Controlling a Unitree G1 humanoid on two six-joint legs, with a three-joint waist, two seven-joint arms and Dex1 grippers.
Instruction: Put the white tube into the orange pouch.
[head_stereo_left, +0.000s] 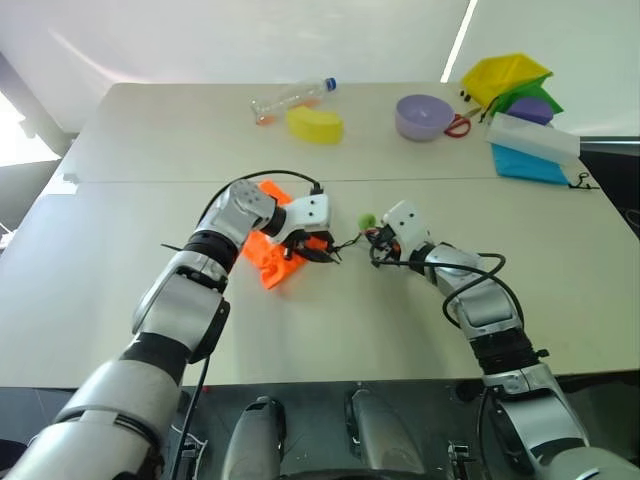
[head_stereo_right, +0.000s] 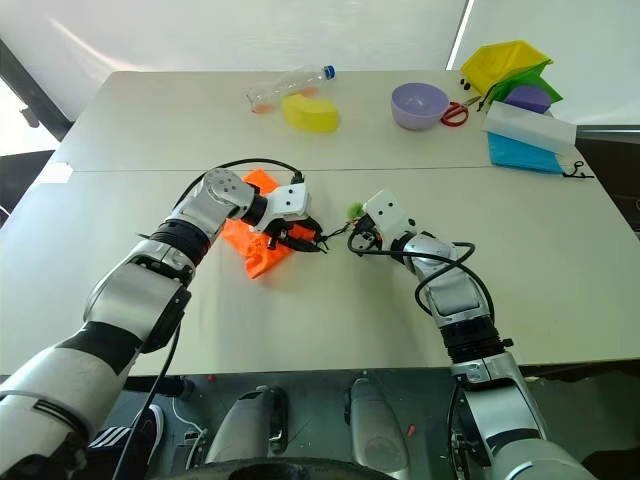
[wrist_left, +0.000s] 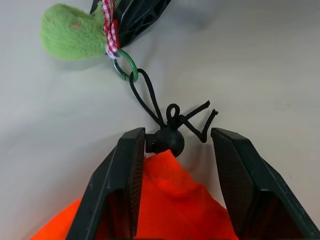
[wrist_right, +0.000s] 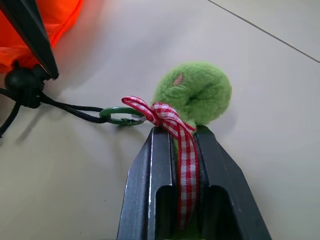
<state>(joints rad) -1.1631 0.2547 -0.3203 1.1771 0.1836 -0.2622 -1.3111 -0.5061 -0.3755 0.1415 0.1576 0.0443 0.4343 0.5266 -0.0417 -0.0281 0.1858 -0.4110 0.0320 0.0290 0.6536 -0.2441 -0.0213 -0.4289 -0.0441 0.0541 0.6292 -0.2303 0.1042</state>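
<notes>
the orange pouch (head_stereo_left: 277, 252) lies near the tabletop's middle, its mouth cinched by a black cord stopper (wrist_left: 168, 140). the left gripper (wrist_left: 175, 150) stands open astride that stopper; the right gripper (wrist_right: 181, 145) is clamped on the green plush toggle (wrist_right: 197, 92). i can't spot the white tube, so whether it's inside is unclear.

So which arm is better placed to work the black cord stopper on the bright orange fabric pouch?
Left. The left gripper already straddles the black round stopper at the orange fabric pouch mouth; the right gripper is shut on the green plush toggle's checked ribbon.
</notes>
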